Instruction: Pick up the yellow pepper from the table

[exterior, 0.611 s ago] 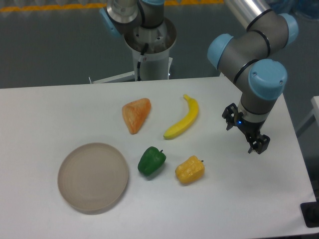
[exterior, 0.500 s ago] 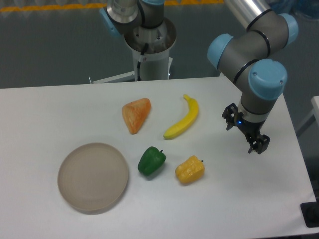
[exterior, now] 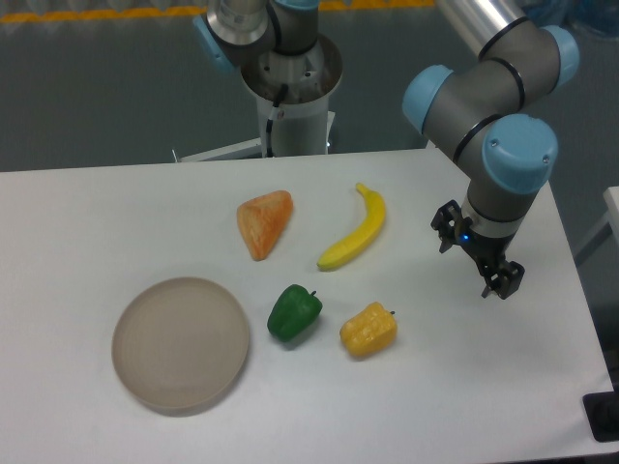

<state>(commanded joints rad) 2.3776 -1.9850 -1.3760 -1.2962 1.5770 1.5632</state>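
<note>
The yellow pepper (exterior: 368, 329) lies on the white table (exterior: 87, 213), right of the middle near the front, with its small dark stem pointing right. My gripper (exterior: 478, 257) hangs over the right part of the table, to the right of and a little behind the pepper, well apart from it. Its two black fingers stand apart and hold nothing.
A green pepper (exterior: 294, 312) lies just left of the yellow one. A yellow banana (exterior: 355, 230) and an orange wedge (exterior: 263, 222) lie farther back. A round grey plate (exterior: 181, 342) sits at the front left. The robot base (exterior: 290, 87) stands behind the table.
</note>
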